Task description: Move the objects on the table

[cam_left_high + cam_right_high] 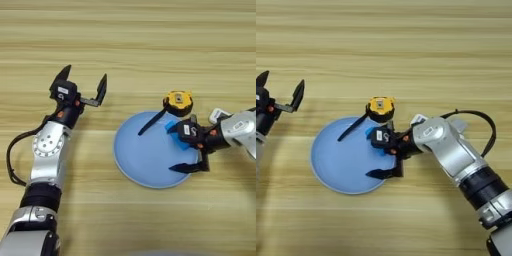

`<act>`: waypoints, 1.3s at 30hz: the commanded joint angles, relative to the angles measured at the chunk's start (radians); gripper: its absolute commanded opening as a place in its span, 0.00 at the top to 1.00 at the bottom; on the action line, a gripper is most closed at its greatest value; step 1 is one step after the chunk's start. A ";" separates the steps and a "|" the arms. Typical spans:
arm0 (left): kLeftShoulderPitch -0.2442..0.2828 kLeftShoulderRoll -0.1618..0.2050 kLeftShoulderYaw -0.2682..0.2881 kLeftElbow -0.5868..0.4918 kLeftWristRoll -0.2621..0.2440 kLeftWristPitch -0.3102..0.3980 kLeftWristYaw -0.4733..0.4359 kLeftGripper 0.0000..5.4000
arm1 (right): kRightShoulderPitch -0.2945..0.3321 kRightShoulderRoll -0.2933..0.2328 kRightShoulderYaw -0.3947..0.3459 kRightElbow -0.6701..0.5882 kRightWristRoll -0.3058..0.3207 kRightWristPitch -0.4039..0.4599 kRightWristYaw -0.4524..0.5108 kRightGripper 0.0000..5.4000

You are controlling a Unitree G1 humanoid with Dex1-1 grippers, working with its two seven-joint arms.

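The round light-blue plate lies on the table, right of centre. My right gripper reaches in from the right over the plate's right part, open, its two black fingers spread wide. The small bright blue block sits at the upper finger, partly hidden by the gripper body; I cannot tell if it touches. The yellow-and-black tape measure rests at the plate's far rim, its black strap lying across the plate. My left gripper stands open, left of the plate, with nothing between its fingers.
A white part of my right wrist shows, to the right of the tape measure. A black cable loops off the right arm. Bare wood stretches across the far half and the near edge.
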State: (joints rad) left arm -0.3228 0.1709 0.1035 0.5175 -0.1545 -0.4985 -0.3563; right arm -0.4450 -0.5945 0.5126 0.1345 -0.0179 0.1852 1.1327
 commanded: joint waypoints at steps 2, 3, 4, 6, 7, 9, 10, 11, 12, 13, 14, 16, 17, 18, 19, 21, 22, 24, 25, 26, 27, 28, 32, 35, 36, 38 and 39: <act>0.002 0.003 -0.003 0.002 0.006 -0.001 -0.002 0.00 | 0.055 -0.091 0.013 0.013 -0.057 -0.011 0.044 0.01; 0.002 0.003 -0.003 0.002 0.006 -0.001 -0.002 0.00 | 0.062 -0.100 0.009 0.007 -0.053 -0.013 0.050 0.01; 0.001 0.004 -0.002 0.003 0.005 -0.001 -0.003 0.00 | 0.070 -0.113 0.004 0.001 -0.051 -0.019 0.056 0.01; 0.000 0.005 -0.001 0.005 0.003 0.000 -0.005 0.00 | 0.083 -0.133 -0.006 -0.009 -0.049 -0.027 0.063 0.01; -0.001 0.006 -0.001 0.005 0.003 0.000 -0.005 0.00 | 0.092 -0.146 -0.016 -0.017 -0.044 -0.030 0.068 0.01; -0.003 0.009 0.001 0.008 0.002 -0.001 -0.007 0.00 | 0.107 -0.166 -0.033 -0.033 -0.037 -0.032 0.075 0.01; -0.004 0.010 0.002 0.009 0.001 -0.001 -0.009 0.00 | 0.116 -0.177 -0.041 -0.043 -0.033 -0.033 0.079 0.01; -0.006 0.012 0.003 0.011 0.000 -0.001 -0.010 0.00 | 0.124 -0.186 -0.050 -0.054 -0.031 -0.032 0.080 0.01; -0.007 0.013 0.003 0.013 0.000 -0.001 -0.011 0.00 | 0.130 -0.192 -0.059 -0.062 -0.028 -0.031 0.080 0.01; -0.008 0.015 0.004 0.015 -0.001 -0.001 -0.013 0.00 | 0.134 -0.195 -0.067 -0.068 -0.024 -0.027 0.079 0.01; -0.010 0.016 0.005 0.016 -0.002 -0.001 -0.015 0.00 | 0.138 -0.198 -0.074 -0.075 -0.021 -0.025 0.080 0.01; -0.012 0.018 0.007 0.016 -0.003 0.000 -0.018 0.00 | 0.144 -0.202 -0.088 -0.083 -0.014 -0.025 0.082 0.01; -0.013 0.020 0.008 0.016 -0.004 0.001 -0.019 0.00 | 0.145 -0.204 -0.095 -0.086 -0.011 -0.028 0.082 0.01; -0.014 0.021 0.009 0.016 -0.004 0.001 -0.020 0.00 | 0.146 -0.205 -0.102 -0.089 -0.006 -0.031 0.082 0.01; -0.015 0.022 0.010 0.017 -0.004 0.002 -0.022 0.00 | 0.145 -0.205 -0.110 -0.096 0.001 -0.035 0.084 0.01; -0.017 0.024 0.012 0.020 -0.004 0.000 -0.024 0.00 | 0.148 -0.202 -0.131 -0.125 0.037 -0.038 0.101 0.01; -0.018 0.025 0.013 0.022 -0.004 0.000 -0.026 0.00 | 0.149 -0.198 -0.145 -0.144 0.059 -0.034 0.108 0.01; -0.020 0.027 0.014 0.025 -0.005 0.000 -0.029 0.00 | 0.147 -0.183 -0.175 -0.180 0.092 -0.033 0.101 0.01; -0.020 0.028 0.015 0.025 -0.006 0.000 -0.030 0.00 | 0.144 -0.172 -0.191 -0.196 0.109 -0.029 0.090 0.01; -0.021 0.028 0.015 0.026 -0.006 0.000 -0.031 0.00 | 0.141 -0.161 -0.207 -0.214 0.129 -0.019 0.081 0.01; -0.021 0.029 0.015 0.026 -0.007 0.000 -0.031 0.00 | 0.139 -0.150 -0.226 -0.234 0.153 -0.012 0.072 0.01; -0.022 0.029 0.016 0.027 -0.007 0.000 -0.031 0.00 | 0.137 -0.140 -0.243 -0.251 0.174 -0.004 0.063 0.01; -0.026 0.030 0.016 0.031 -0.007 -0.001 -0.033 0.00 | 0.133 -0.135 -0.298 -0.300 0.219 0.017 0.033 0.01; -0.026 0.029 0.016 0.032 -0.007 -0.002 -0.034 0.00 | 0.136 -0.151 -0.321 -0.307 0.219 0.020 0.021 0.01; -0.026 0.028 0.015 0.031 -0.007 -0.001 -0.033 0.00 | 0.139 -0.159 -0.326 -0.302 0.213 0.017 0.021 0.01; -0.025 0.027 0.014 0.029 -0.006 0.000 -0.032 0.00 | 0.142 -0.186 -0.331 -0.278 0.191 0.003 0.030 0.01; -0.025 0.026 0.014 0.029 -0.005 0.000 -0.031 0.00 | 0.139 -0.201 -0.334 -0.258 0.184 0.002 0.039 0.01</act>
State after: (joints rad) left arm -0.3343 0.1894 0.1163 0.5420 -0.1609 -0.4985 -0.3848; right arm -0.2979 -0.7514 0.1948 -0.1531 0.1871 0.1875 1.1610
